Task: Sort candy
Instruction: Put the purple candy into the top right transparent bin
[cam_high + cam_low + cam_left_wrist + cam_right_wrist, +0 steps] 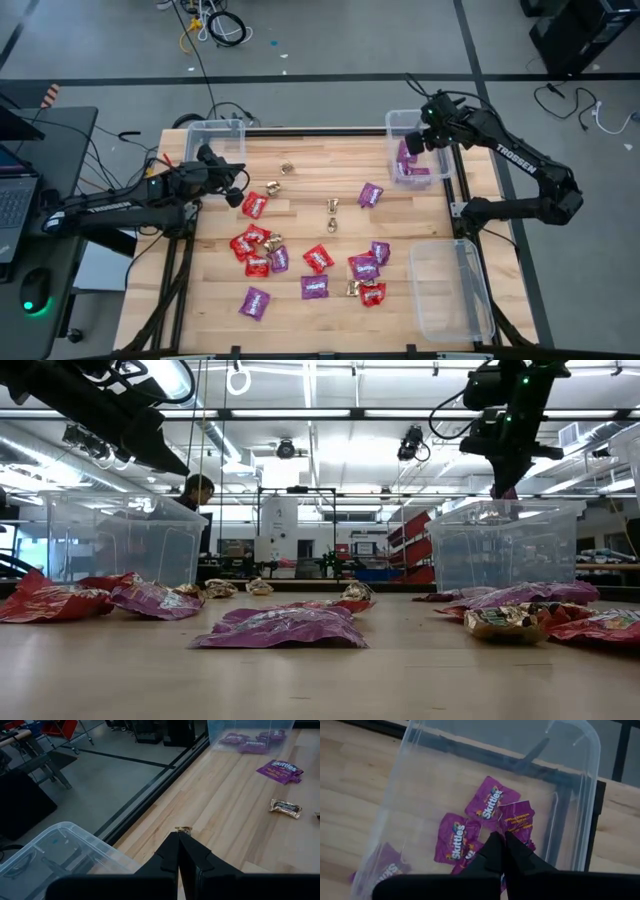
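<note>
Nearest item: flat purple wrapped packet lies flat on the light wooden table, close to its near edge.
Loose candy: red packets, purple packets and small gold foil pieces lie scattered across the table's middle and near half.
Right gripper: fingers pressed together, holding a purple Skittles packet, above the clear plastic bin at the far right corner.
Bin contents: purple Skittles packets.
Left gripper: fingers together, empty, beside the clear bin at the far left corner.
Third bin: near right edge.
</note>
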You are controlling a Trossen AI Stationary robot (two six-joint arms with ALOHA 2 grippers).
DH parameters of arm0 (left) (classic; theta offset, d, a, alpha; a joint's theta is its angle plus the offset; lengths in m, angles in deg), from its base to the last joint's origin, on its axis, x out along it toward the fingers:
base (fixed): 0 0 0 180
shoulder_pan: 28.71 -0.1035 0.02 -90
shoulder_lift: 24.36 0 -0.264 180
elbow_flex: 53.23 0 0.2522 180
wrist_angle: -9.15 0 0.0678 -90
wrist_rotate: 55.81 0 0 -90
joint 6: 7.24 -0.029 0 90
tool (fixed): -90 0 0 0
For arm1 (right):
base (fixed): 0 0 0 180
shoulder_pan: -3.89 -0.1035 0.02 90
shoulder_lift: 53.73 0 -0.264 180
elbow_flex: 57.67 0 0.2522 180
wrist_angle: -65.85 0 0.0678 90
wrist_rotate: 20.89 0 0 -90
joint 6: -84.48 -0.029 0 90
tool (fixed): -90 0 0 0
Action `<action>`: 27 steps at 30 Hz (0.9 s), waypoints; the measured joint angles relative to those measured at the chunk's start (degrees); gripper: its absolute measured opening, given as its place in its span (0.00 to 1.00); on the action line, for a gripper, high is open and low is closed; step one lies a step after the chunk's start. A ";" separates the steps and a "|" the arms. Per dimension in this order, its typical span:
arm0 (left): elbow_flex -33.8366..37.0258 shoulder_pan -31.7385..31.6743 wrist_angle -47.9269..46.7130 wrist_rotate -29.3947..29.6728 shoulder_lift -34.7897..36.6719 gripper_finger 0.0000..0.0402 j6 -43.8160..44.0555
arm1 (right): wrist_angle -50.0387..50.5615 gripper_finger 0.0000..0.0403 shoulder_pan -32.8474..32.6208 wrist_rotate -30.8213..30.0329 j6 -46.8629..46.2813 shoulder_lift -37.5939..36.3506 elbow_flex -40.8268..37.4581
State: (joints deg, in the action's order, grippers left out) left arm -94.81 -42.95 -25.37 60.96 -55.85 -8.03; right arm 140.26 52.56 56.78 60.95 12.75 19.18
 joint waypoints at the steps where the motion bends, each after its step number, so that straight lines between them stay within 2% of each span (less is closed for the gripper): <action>1: 0.00 0.00 -0.02 0.00 -0.02 0.02 0.00 | 0.01 0.00 -0.01 -0.02 -0.69 0.00 0.00; 18: 0.00 -0.01 -0.22 -0.01 -0.02 0.02 0.00 | 0.24 0.02 -0.02 -0.07 -2.27 0.00 0.00; 27: 0.00 -0.02 -0.11 -0.02 -0.02 0.02 0.00 | 5.62 0.01 -0.04 -0.08 -3.67 1.69 -0.02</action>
State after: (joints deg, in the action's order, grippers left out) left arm -94.81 -42.97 -25.48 60.93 -55.87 -8.03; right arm 145.89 52.52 56.70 57.28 14.44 19.16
